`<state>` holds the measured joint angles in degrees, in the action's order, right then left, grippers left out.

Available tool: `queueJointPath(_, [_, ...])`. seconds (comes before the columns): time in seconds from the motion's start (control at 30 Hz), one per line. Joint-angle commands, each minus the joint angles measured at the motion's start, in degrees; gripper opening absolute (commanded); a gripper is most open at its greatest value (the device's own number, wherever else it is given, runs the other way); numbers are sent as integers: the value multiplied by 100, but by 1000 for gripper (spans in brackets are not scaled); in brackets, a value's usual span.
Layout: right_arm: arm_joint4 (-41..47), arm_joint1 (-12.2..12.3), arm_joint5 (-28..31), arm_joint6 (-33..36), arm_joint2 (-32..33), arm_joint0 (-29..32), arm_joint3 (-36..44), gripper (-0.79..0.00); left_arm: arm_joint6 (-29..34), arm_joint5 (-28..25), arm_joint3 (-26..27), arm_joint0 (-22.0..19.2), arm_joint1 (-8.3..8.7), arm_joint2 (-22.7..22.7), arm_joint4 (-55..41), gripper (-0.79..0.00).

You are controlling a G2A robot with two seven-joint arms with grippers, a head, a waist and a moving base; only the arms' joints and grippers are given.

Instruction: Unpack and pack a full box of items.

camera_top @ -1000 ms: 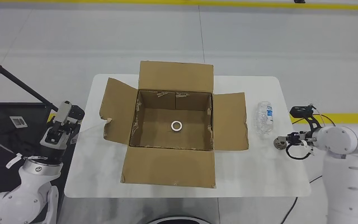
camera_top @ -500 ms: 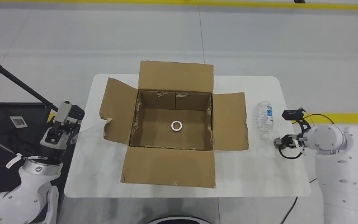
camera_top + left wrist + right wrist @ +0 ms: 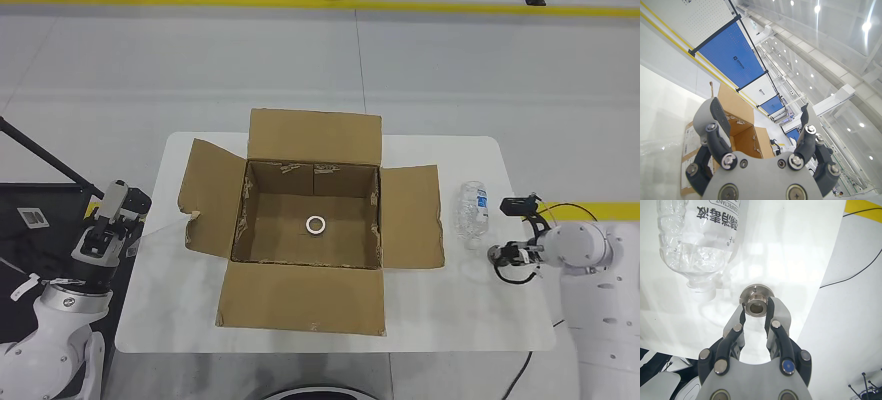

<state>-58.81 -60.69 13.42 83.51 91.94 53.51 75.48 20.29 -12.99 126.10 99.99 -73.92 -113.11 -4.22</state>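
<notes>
Right wrist view: the right gripper [image 3: 756,306] clasps one silver flanged metal bushing [image 3: 755,291] by its hub, bore facing the wrist, flange away. Just beside it lies one clear plastic bottle [image 3: 472,212], long axis 12-to-6 o'clock, cap toward 6. At its 9 o'clock, one open brown cardboard box [image 3: 300,300] holds one white ring [image 3: 316,225]. The left gripper [image 3: 760,107], fingers spread, hangs off the 9 o'clock edge of the white table [image 3: 470,310].
</notes>
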Motion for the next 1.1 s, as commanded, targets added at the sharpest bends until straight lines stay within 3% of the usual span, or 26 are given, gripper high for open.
queueJointPath(0.0, [-30,7,-29,-18,-48,-27,-37,-551,0,0,0,0,0,0,0,0])
queueJointPath(0.33, [-121,47,-161,-96,-275,-112,-171,-566,0,0,0,0,0,0,0,0])
queueJointPath(0.43, [-123,59,-175,-113,-309,-126,-219,-616,0,0,0,0,0,0,0,0])
queueJointPath(0.53, [-116,72,-201,-137,-342,-140,-242,-770,0,0,0,0,0,0,0,0])
queueJointPath(0.67, [-62,103,-217,-191,-285,-139,-135,-785,0,0,0,0,0,0,0,0])
queueJointPath(0.9, [432,190,-198,-252,151,-99,769,-785,0,0,0,0,0,0,0,0])
queueJointPath(1.07, [1709,241,-184,-420,809,68,1680,-785,0,0,0,0,0,0,0,0])
